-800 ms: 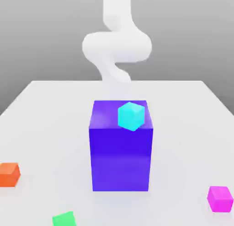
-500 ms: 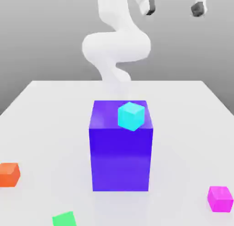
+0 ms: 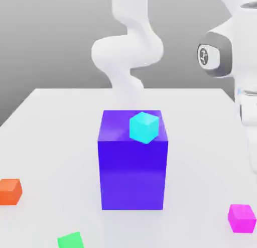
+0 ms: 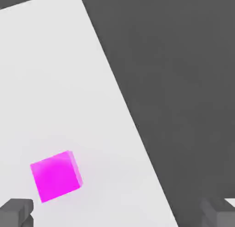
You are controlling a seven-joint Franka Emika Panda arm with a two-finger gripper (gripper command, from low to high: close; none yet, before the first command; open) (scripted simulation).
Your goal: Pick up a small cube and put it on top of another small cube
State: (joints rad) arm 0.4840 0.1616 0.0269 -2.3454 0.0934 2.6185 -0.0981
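Magenta cube (image 4: 56, 176) — on table (image 4: 87, 106); jaws — spread wide, gripping nothing.

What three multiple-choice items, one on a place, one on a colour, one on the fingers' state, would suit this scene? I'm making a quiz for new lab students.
1. Where is the cyan cube?
A) on the table
B) on the large block
C) between the fingers

2. What colour is the small cube near the table's edge at the exterior view's right?
A) green
B) orange
C) magenta

3. How do the fingers stand?
A) open, holding nothing
B) shut, holding nothing
C) shut on a cube

Key:
1 B: it overlaps the block's top in the exterior view.
2 C: both views show it bright magenta.
3 A: the hand view shows them wide apart with nothing gripped.
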